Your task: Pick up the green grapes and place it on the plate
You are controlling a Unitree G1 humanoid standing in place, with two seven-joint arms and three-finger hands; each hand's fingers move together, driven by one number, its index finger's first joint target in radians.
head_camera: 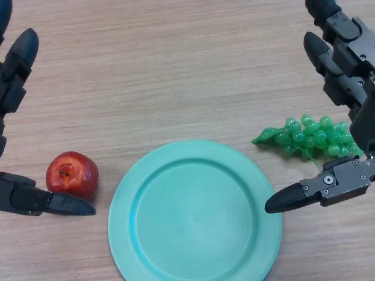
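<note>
Right hand (351,111) spread open around green grapes (313,137), not gripping yet. Risk: loose bunch slipping from shallow pinch, or thumb knocking teal plate (193,213). Left hand (17,117) open, idle.

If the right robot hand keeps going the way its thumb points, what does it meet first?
Probably the plate: the right robot hand has its thumb tip over the plate's right rim, pointing left across it. Its height above the rim is unclear.

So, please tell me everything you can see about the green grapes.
The green grapes are one small bunch of glossy, plastic-looking berries with a green leaf at its left end. It lies flat on the wooden table, right of the teal plate, not on it. The open right hand brackets it, with no visible grip.
</note>
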